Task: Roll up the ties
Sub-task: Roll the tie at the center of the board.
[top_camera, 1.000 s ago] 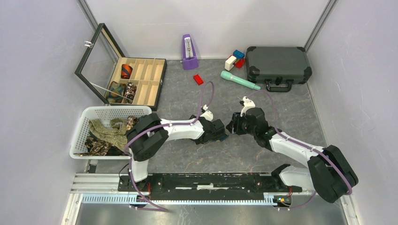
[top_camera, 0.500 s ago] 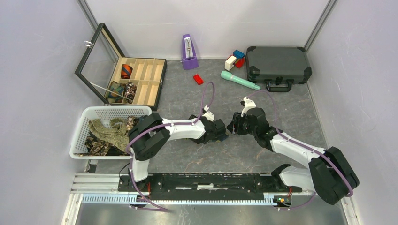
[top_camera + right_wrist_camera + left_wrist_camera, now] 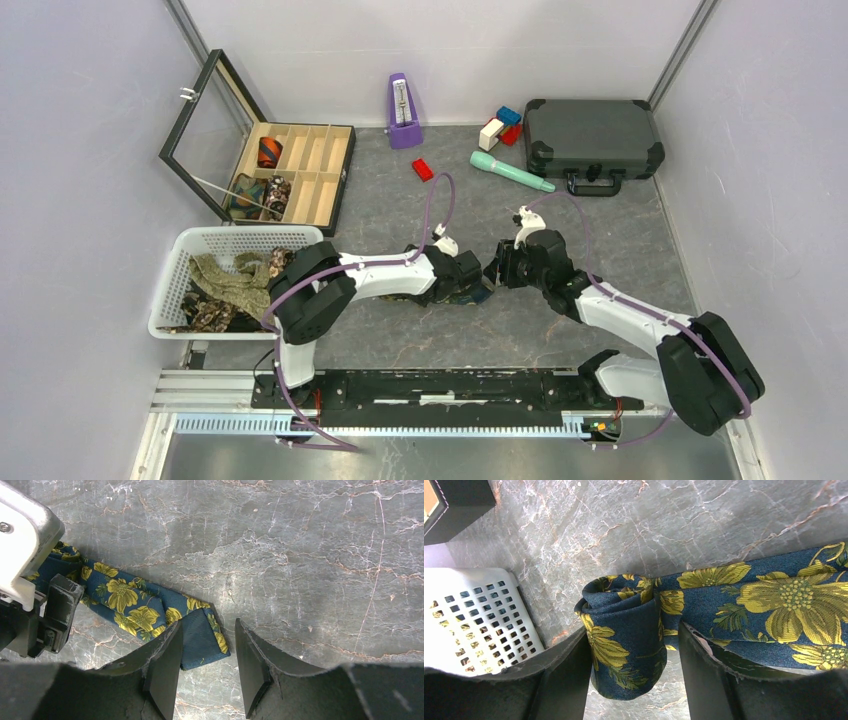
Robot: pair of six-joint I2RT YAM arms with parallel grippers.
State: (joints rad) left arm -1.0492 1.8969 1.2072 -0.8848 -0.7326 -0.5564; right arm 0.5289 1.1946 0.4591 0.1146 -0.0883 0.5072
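Desk: grey marbled desk.
Tie: navy yellow-flowered fabric tie, half coiled, right of white mesh basket.
Left claw: wide, straddling coil.
Right claw: wide, empty.
Risk: ungripped coil may unroll.

arms: white shells, black joints | cables: purple | pincer fingers: black

Matt, soft woven cloth for the tie. Smooth, faintly glossy, veined stone-look finish on the surface. White perforated plastic, slight sheen, for the basket.
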